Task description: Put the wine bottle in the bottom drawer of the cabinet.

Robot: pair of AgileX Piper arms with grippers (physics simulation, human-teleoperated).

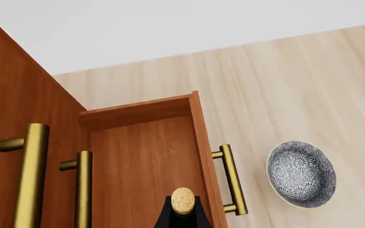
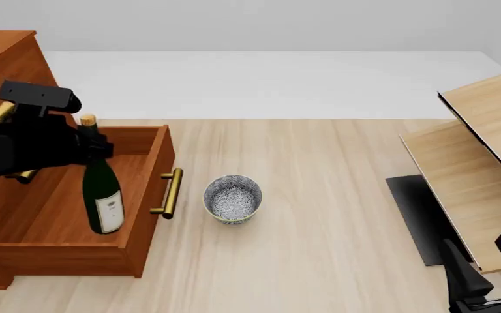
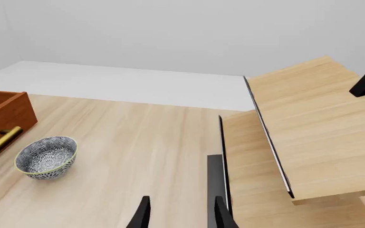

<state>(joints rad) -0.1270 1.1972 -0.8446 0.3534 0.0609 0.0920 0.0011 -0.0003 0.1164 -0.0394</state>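
At the left of the front view, the left gripper [image 2: 83, 145] clasps the wine bottle [image 2: 102, 193] by its neck, body hanging below over the pulled-out bottom drawer [image 2: 68, 251]. The right gripper [image 3: 179, 213], lower right, is spread and holds nothing.

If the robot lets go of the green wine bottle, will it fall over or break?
It probably would tip: the wine bottle is tall and slim, and it hangs slightly tilted over the open bottom drawer, held near its neck by the left gripper. It looks like glass, so likely stiff, smooth and breakable. Once on its side, its round body could roll.
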